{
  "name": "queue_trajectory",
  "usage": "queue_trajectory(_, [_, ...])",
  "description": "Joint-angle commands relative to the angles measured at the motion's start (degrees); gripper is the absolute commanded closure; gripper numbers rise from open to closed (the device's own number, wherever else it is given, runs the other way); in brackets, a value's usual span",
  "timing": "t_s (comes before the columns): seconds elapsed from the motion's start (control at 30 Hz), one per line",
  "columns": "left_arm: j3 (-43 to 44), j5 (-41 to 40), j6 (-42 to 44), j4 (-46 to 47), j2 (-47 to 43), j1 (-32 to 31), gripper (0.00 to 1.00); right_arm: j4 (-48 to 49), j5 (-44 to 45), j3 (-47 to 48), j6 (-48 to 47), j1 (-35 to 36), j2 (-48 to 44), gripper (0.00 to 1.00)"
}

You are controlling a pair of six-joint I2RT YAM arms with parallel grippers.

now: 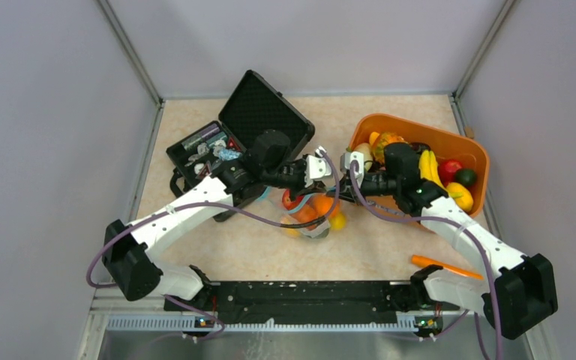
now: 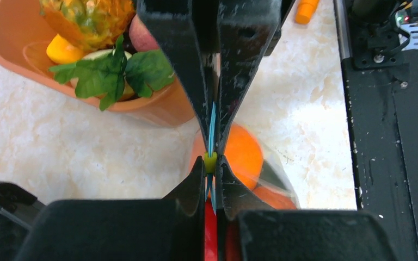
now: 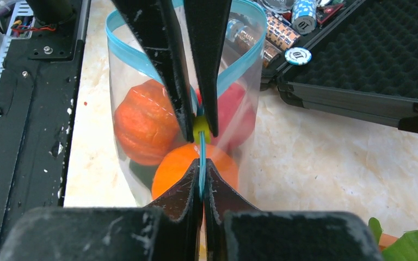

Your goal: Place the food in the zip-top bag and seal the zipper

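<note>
The clear zip-top bag (image 1: 311,214) hangs between both grippers above the table's middle and holds an orange fruit (image 3: 168,163), an orange pumpkin-like piece (image 3: 144,122) and a red piece (image 3: 234,111). My left gripper (image 2: 210,163) is shut on the teal zipper (image 2: 212,122), with the yellow slider (image 2: 210,161) at its tips. My right gripper (image 3: 202,166) faces it and is shut on the same zipper (image 3: 201,155), just short of the slider (image 3: 200,129). Behind the left fingers (image 3: 163,54) the bag mouth gapes open. In the top view the grippers meet tip to tip, left (image 1: 328,171) and right (image 1: 343,171).
An orange basket (image 1: 412,127) at the right back holds a banana (image 1: 429,166), a red tomato (image 1: 450,169), a bumpy gourd and greens. An open black case (image 1: 232,142) with small wrapped items lies at the left back. An orange carrot stick (image 1: 444,265) lies near the right arm's base.
</note>
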Motion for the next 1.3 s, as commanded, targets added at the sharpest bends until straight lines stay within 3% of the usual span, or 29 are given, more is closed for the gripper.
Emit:
queue_trajectory(0.0, [-2.7, -3.4, 0.6, -2.2, -2.8, 2.4, 1.0, 1.3, -0.7, 3.2, -0.8, 0.4, -0.4, 1.0])
queue_trajectory(0.3, [-4.2, -1.1, -0.2, -0.2, -4.5, 4.0, 1.0, 1.2, -0.7, 3.2, -0.9, 0.4, -0.8, 0.99])
queue_trajectory(0.4, [-3.6, 1.0, -1.4, 1.8, -4.5, 3.9, 1.0, 1.7, -0.8, 2.9, 0.4, 0.4, -0.9, 0.58])
queue_trajectory(0.47, [-2.9, 2.9, -1.9, 2.8, -4.2, 3.9, 1.0, 1.0, -1.1, 2.9, -0.2, 0.5, -1.0, 0.44])
queue_trajectory(0.53, [-1.5, 4.6, -1.8, 2.6, -3.6, 3.6, 1.0, 1.2, -0.7, 2.8, -0.2, 0.6, -1.3, 0.38])
queue_trajectory(0.7, [0.0, 4.8, -1.1, 1.2, -2.2, 2.9, 1.0, 2.2, 0.0, 3.8, 0.6, 0.9, -1.1, 0.39])
queue_trajectory(1.1, [0.5, 4.0, -0.3, -0.5, -1.7, 2.2, 1.0, 2.6, -0.5, 6.1, 0.4, 0.9, -0.1, 0.58])
queue_trajectory(1.2, [0.8, 3.9, -0.2, -0.6, -1.6, 2.2, 1.0, 2.7, -1.1, 6.1, 0.7, 0.9, 0.0, 0.7])
queue_trajectory(1.27, [0.9, 4.0, -0.3, -0.4, -1.6, 2.2, 1.0, 1.6, -0.3, 6.4, 0.5, 0.9, 0.5, 0.7])
